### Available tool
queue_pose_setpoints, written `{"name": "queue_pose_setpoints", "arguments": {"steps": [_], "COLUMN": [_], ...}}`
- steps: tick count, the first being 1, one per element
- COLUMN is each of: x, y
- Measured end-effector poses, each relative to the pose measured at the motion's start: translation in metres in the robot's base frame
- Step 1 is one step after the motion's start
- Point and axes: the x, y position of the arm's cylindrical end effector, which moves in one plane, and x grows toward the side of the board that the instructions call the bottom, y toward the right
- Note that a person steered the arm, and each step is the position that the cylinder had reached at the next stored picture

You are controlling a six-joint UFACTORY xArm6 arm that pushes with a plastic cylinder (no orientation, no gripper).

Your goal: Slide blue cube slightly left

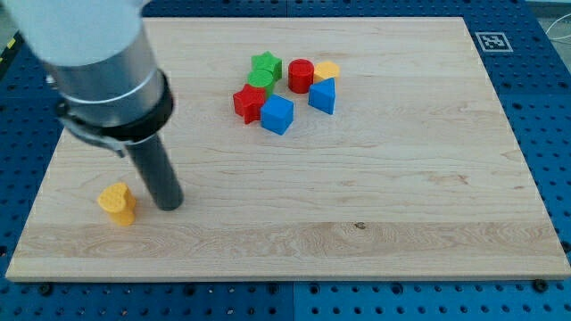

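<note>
The blue cube (277, 115) sits on the wooden board (375, 196) in a cluster near the view's top middle. It touches a red star block (250, 102) on its left. My tip (170, 205) is far off at the view's lower left, well below and left of the blue cube. It stands just right of a yellow heart-shaped block (117, 203), with a small gap between them.
The cluster also holds a green star block (265, 68), a red cylinder (301, 76), a yellow block (327, 71) partly hidden behind a blue triangular block (323, 95). A marker tag (492, 41) sits at the board's top right corner.
</note>
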Motion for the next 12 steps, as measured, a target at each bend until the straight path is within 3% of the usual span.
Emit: {"name": "queue_pose_setpoints", "arguments": {"steps": [2, 4, 5, 6, 7, 9, 12], "x": [-0.034, -0.022, -0.039, -0.068, -0.073, -0.125, -0.123], "y": [0.038, 0.159, 0.210, 0.205, 0.160, 0.179, 0.094]}}
